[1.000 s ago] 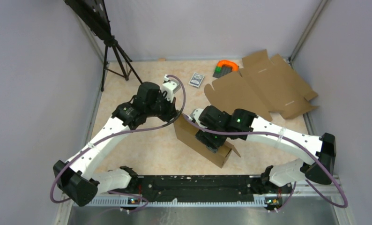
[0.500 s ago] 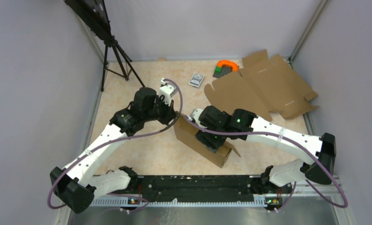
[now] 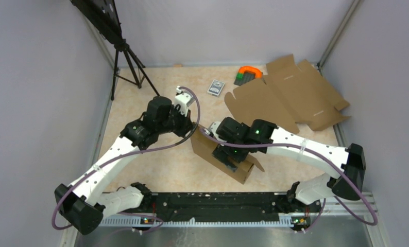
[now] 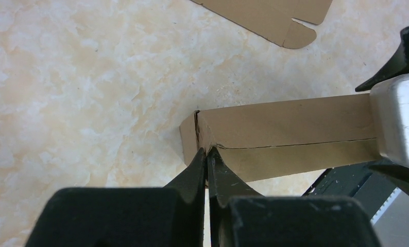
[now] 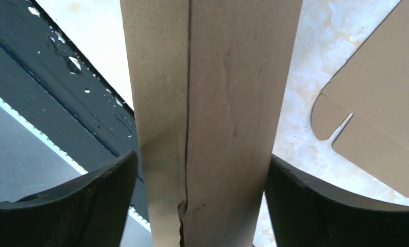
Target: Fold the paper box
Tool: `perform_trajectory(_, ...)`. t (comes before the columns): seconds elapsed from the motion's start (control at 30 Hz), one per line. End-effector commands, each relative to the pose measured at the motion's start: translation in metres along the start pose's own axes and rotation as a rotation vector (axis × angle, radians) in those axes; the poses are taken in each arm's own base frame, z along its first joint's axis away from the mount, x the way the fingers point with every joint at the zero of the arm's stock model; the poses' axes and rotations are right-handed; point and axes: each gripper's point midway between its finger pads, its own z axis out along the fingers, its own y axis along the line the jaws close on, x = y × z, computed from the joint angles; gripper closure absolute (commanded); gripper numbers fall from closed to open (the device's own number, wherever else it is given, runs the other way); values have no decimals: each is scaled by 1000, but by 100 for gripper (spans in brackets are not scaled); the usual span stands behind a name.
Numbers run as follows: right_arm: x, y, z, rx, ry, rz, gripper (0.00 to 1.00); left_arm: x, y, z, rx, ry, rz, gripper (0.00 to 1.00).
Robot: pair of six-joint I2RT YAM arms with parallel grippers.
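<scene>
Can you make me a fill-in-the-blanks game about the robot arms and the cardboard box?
The left gripper is ___, its tips at a corner of the paper box.
The right gripper has its jaws either side of the paper ___.
The flat cardboard sheet lies on the far ___ side of the table.
Missing words: shut; box; right.

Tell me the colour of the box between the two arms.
Plain brown cardboard, no print; the paper box shows best in the right wrist view.
</scene>
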Motion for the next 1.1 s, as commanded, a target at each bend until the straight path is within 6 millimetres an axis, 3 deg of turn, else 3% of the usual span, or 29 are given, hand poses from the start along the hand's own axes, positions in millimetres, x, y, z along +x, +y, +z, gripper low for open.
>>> perform_trajectory(0.0, -10, 0, -9, 11, -18, -3, 9, 4, -1, -3, -6, 27, -30, 100)
perform_trajectory(0.07, -20, 1, -12, 7, -42, 2, 2, 5, 0, -4, -14, 39, -47, 100)
perform_trajectory(0.4, -72, 1, -19, 23, -175, 17, 1, 10, -3, -3, -6, 40, -89, 100)
perform_trajectory(0.63, -101, 6, -5, 1, -268, 18, 11, 11, -4, -3, -6, 41, -117, 100)
perform_trajectory(0.73, -103, 5, 3, 10, -289, 6, 16, 13, -3, -4, -16, 47, -121, 100)
perform_trajectory(0.87, -97, 5, 13, 8, -295, -35, 29, 13, -3, -7, -23, 52, -132, 90)
perform_trajectory(1.07, -75, 2, 15, 16, -229, -93, 43, 4, -1, -21, -51, 12, -177, 49)
